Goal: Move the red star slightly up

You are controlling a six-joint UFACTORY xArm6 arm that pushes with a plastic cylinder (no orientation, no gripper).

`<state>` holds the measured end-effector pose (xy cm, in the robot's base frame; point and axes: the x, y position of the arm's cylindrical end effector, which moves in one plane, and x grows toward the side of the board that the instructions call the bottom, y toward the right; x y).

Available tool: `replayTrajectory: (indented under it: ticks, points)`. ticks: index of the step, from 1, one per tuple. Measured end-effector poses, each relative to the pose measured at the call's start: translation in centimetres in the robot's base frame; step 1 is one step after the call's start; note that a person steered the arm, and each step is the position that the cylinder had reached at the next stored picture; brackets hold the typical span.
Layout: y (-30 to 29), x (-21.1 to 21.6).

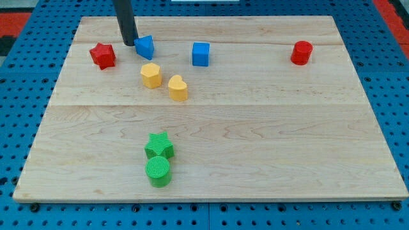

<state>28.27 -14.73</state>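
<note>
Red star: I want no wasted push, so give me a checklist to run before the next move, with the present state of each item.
1. Red star in view, unobstructed: ok.
2. My tip below the star, ready to push up: not ok; it sits at the star's right, beside the blue block.
3. Tip clear of the blue block: cannot tell; they look close.
4. Board space above the star: ok.
5. No block between tip and star: ok.

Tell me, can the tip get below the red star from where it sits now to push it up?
Probably yes. My tip sits close to the blue block on its left, to the right of the red star. The board below the star is bare, and the yellow blocks lie further right, off that path.
</note>
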Motion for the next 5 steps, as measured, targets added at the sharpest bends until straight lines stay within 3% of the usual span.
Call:
replayTrajectory:
  ticks: [2,3,5]
  points:
    - [5.0,4.6]
    - [0.1,5.8]
    - [-3.0,6.9]
